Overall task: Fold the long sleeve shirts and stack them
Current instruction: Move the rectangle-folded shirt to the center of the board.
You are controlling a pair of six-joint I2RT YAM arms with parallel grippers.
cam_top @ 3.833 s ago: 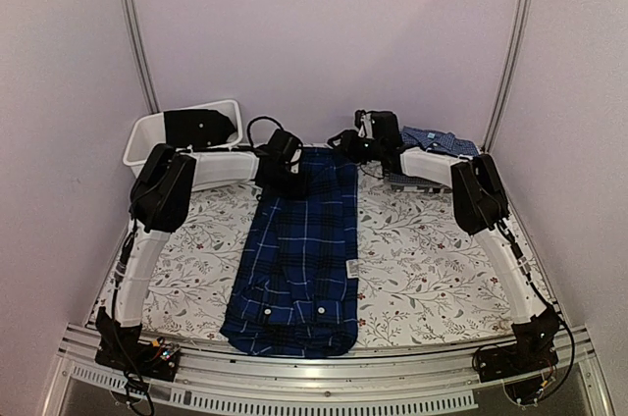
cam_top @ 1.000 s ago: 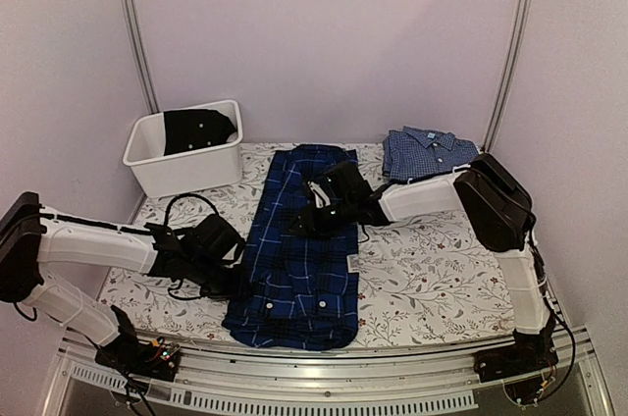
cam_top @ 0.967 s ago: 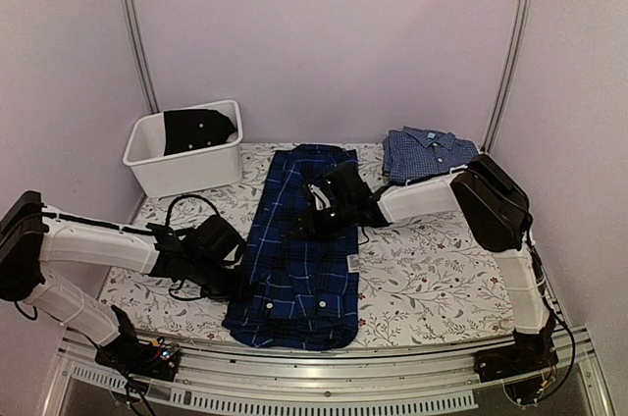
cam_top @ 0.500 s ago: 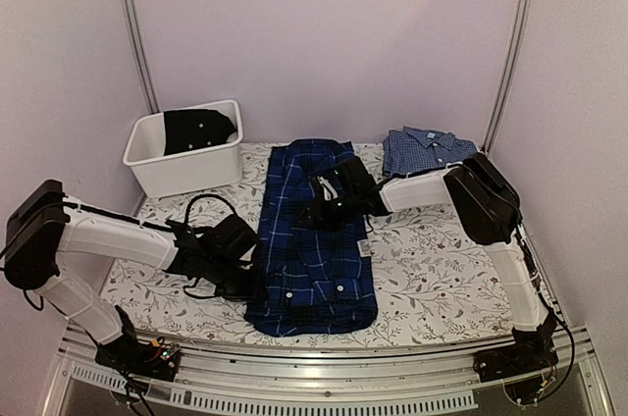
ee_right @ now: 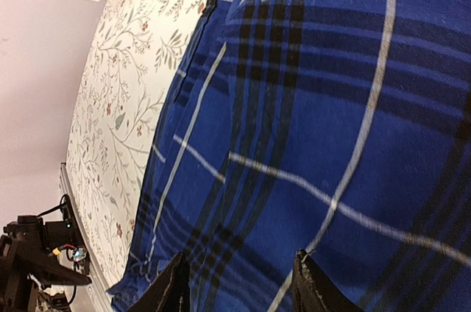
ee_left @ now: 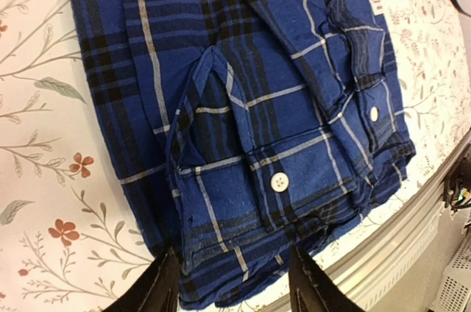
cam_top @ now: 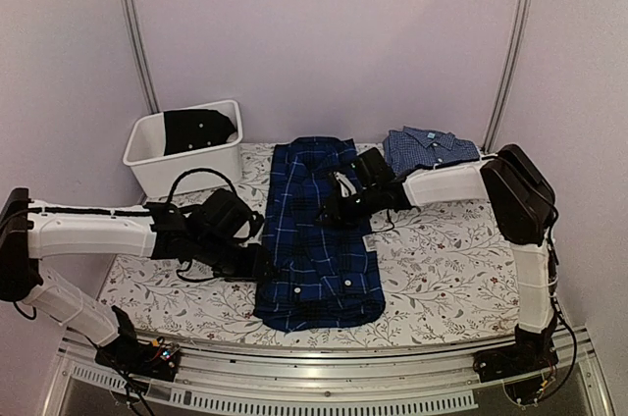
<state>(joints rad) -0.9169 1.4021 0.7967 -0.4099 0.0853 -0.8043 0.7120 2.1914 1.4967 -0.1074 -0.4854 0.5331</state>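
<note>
The navy and royal-blue plaid long sleeve shirt (cam_top: pixel 319 239) lies folded into a long strip down the middle of the table, collar end far, buttoned cuffs near. My left gripper (cam_top: pixel 263 264) sits at its near-left edge. In the left wrist view the left gripper (ee_left: pixel 234 293) stands open, fingers either side of the hem of the plaid cloth (ee_left: pixel 257 106), which lies flat. My right gripper (cam_top: pixel 332 215) is over the shirt's middle. In the right wrist view the right gripper (ee_right: pixel 243 290) is open just above flat plaid cloth (ee_right: pixel 331 106). The lighter blue checked shirt (cam_top: pixel 429 149) lies folded at the back right.
A white bin (cam_top: pixel 147 156) holding a dark garment (cam_top: pixel 199 127) stands at the back left. The floral table cover (cam_top: pixel 442 259) shows on both sides of the plaid shirt. The metal front rail (cam_top: pixel 324 377) runs just beyond the shirt's near end.
The plaid shirt has slid to the right and a little away from the front edge, both grippers moving with it. The left jaws have spread wider apart.
</note>
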